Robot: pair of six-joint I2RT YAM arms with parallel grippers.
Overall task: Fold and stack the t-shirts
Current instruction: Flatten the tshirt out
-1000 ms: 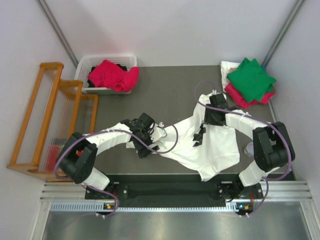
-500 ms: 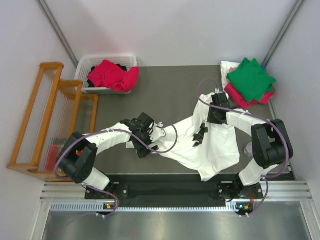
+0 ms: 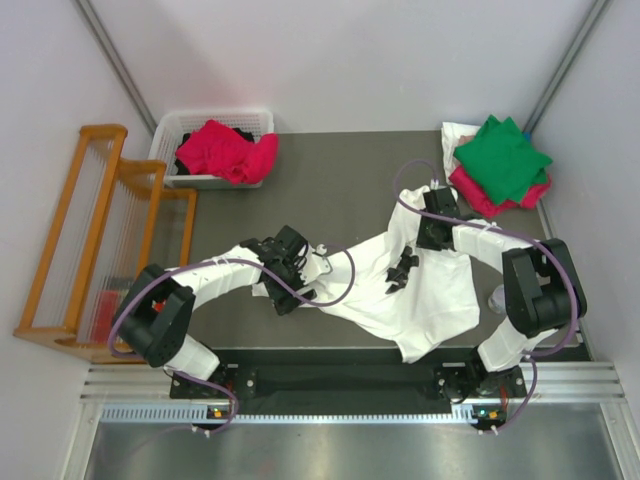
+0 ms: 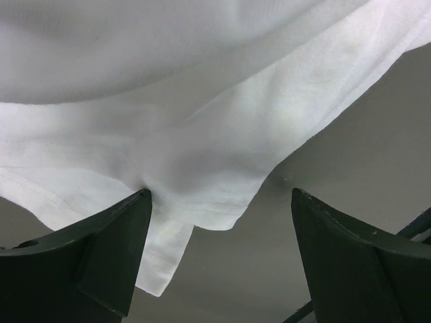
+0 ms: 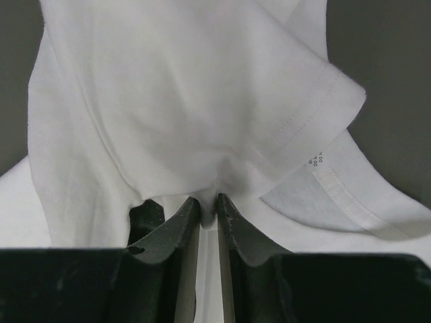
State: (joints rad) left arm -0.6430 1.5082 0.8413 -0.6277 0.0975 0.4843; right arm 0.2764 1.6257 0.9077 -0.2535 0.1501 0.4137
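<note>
A large white t-shirt (image 3: 425, 300) lies rumpled across the middle and right of the dark table, its small black print (image 3: 400, 271) facing up. My right gripper (image 3: 428, 232) sits at the shirt's far edge. In the right wrist view it (image 5: 207, 202) is shut on a pinched fold of the white cloth (image 5: 188, 101) beside a sleeve hem. My left gripper (image 3: 303, 280) is at the shirt's left end. In the left wrist view it (image 4: 219, 196) stands open, with a corner of the white cloth (image 4: 202, 134) against the left finger (image 4: 101, 256).
A folded green t-shirt (image 3: 503, 155) tops a crimson-pink one (image 3: 478, 195) on a stack at the back right corner. A white slotted basket (image 3: 180, 125) at the back left holds a crimson-pink shirt (image 3: 228, 150). A wooden rack (image 3: 90, 240) stands left of the table.
My right gripper's jaws have come together on the fold of white cloth. The left jaws have narrowed slightly. Neither arm has moved much.
</note>
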